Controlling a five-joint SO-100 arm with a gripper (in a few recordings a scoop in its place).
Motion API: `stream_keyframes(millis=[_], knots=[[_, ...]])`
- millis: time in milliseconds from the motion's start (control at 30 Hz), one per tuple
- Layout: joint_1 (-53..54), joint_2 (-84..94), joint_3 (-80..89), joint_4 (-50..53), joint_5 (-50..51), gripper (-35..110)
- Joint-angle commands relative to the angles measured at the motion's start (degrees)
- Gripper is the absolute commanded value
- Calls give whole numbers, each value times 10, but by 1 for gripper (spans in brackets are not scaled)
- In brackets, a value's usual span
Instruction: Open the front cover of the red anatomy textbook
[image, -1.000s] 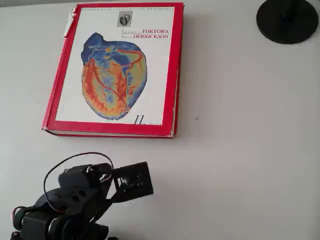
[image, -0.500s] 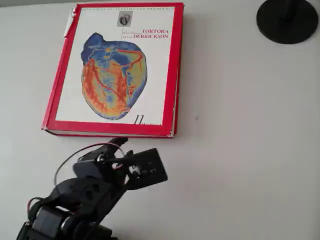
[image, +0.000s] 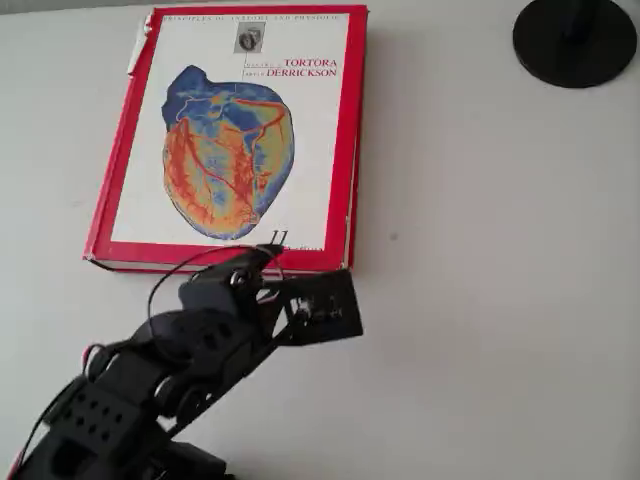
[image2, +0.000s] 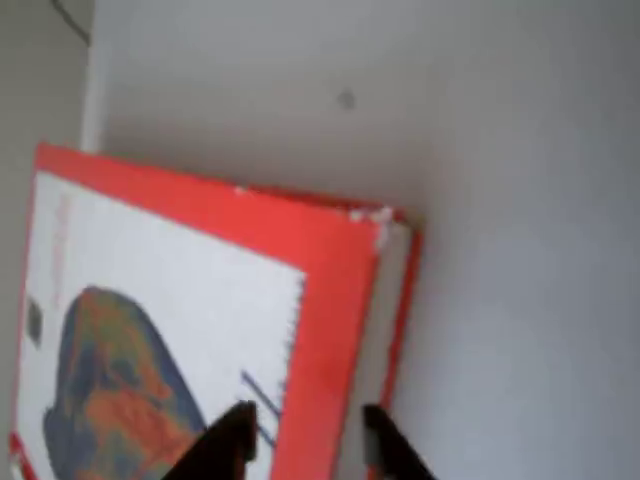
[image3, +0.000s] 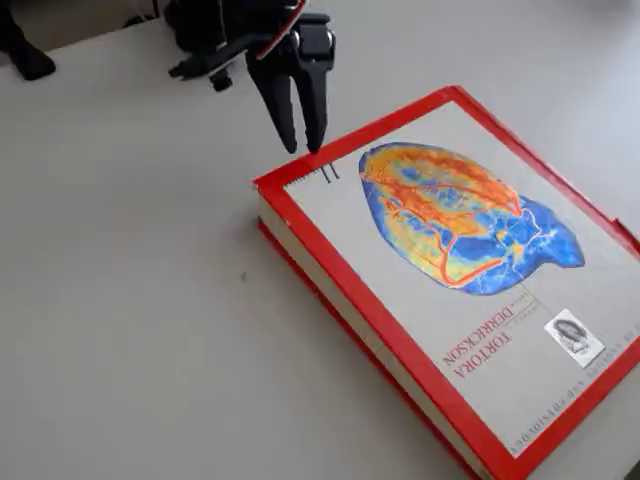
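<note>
Pale grey and matte, the counter carries the large, thick red anatomy textbook, a hardcover lying flat and closed, with a round black base at the far right corner in the overhead view. Its front cover, a stiff white board with a red border, faces up and shows a blue-and-orange heart picture with "TORTORA" and "DERRICKSON" in red letters beside a small portrait; a line of small print along the top edge is too fine to read. The black two-finger gripper hangs just over the cover's near corner, its fingers slightly parted with a narrow gap between them, holding nothing; whether the tips touch the cover cannot be told. In the wrist view the two fingertips straddle the red border.
</note>
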Motion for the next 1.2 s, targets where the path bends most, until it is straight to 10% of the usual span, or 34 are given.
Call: stream_keyframes(millis=[0,1167], knots=[[16,-61,-57,-53,1,14],[-43,-40,-359,185,28,14]])
